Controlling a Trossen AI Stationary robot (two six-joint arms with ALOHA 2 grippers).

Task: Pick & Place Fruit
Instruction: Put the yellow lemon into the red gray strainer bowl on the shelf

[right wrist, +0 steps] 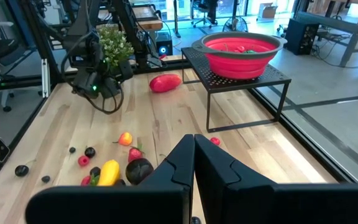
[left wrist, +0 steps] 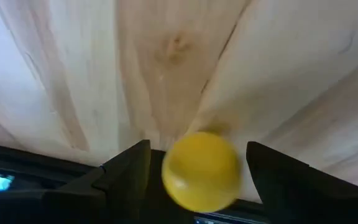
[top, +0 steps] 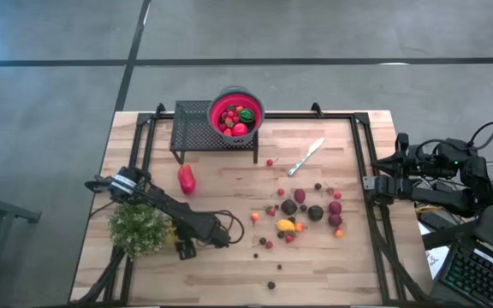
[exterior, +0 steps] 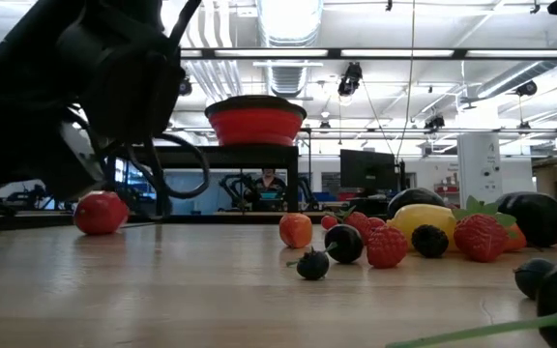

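High view shows a red bowl (top: 236, 113) on a black mesh stand (top: 197, 128) at the far edge of the desk (top: 229, 265) — inside it lie several red toy fruits and one green piece. The left claw (top: 187, 250) sits low over the near-left part of the desk, just beside the bushy green plant (top: 138, 227); its wrist camera shows the two dark fingers (left wrist: 126, 171) standing apart with a small yellow fruit (left wrist: 201, 170) between them, right above the wood, though whether the pads press on it cannot be told. The larger red piece (top: 187, 179) lies left of centre, between the stand and that arm. Most of the fruit (top: 302, 214) — red, maroon, orange and yellow pieces — is scattered across the near-right half of the desk, with a silver knife (top: 305, 156) farther back. The right claw (top: 373, 181) waits at the right edge, fingers pressed together and holding nothing.
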